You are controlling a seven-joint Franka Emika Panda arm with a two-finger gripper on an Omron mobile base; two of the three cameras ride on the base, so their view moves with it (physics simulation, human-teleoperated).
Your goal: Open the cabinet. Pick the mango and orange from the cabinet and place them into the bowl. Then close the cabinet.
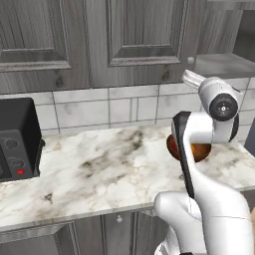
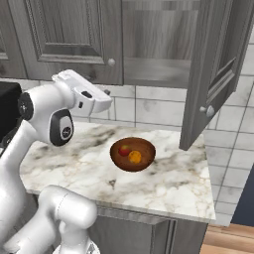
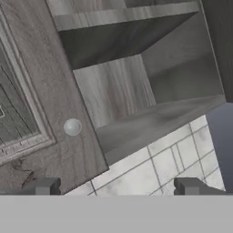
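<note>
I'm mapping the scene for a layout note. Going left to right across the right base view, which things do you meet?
Robot arm → closed cabinet door's knob → mango → orange, both in the bowl → open cabinet door, swung out over the counter.

Grey wood-grain cabinet (image 2: 74,34) — glossy wooden bowl (image 2: 149,155) — veined marble counter (image 1: 99,174).

Cabinet (image 2: 149,44): grey wood-grain, right door (image 2: 211,74) swung open (left door shut). Bowl (image 2: 132,154): dark reddish-brown, upright on the counter, holding mango (image 2: 124,149) at 9 o'clock, orange (image 2: 135,157) beside it.
</note>
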